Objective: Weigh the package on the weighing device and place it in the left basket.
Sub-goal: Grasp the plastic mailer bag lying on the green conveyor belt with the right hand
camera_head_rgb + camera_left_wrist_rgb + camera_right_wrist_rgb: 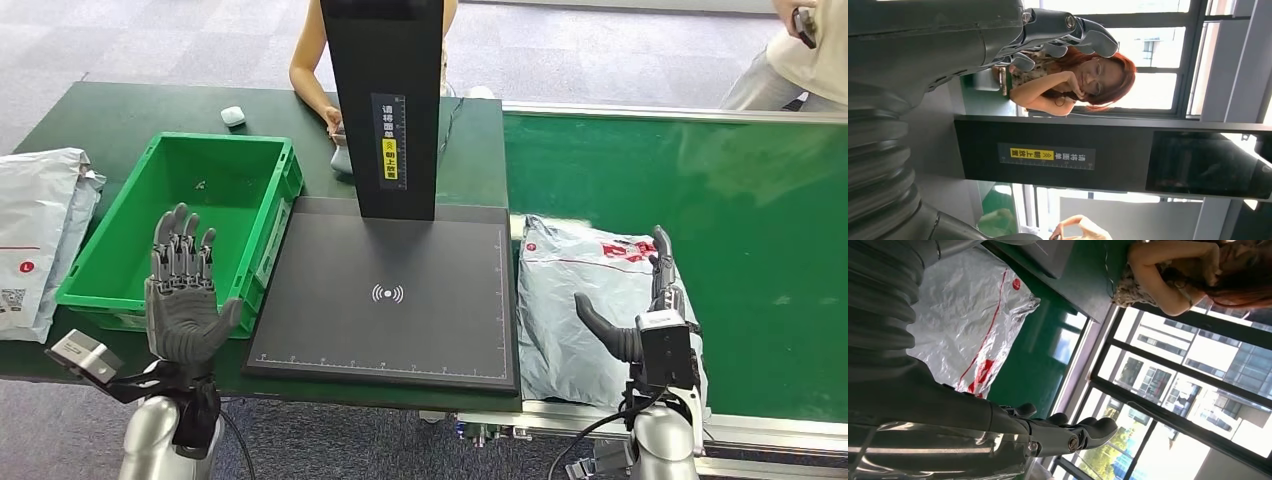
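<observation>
A grey plastic package (pixel 575 300) with red print lies on the green conveyor belt, just right of the black weighing device (pixel 390 300); the right wrist view shows the package (pixel 968 325) too. My right hand (pixel 650 310) hovers over the package's right part, fingers spread and thumb out, holding nothing. My left hand (pixel 183 295) is raised with its palm toward me over the front right corner of the empty green basket (pixel 110 280), fingers apart and empty. The left hand's fingers (pixel 1068 35) reach into the left wrist view.
The scale's black upright post (pixel 390 100) stands at its back edge. Grey mailer bags (pixel 35 235) lie left of the basket. A person sits behind the table, and a small white object (pixel 232 116) lies near them. Another person sits at far right.
</observation>
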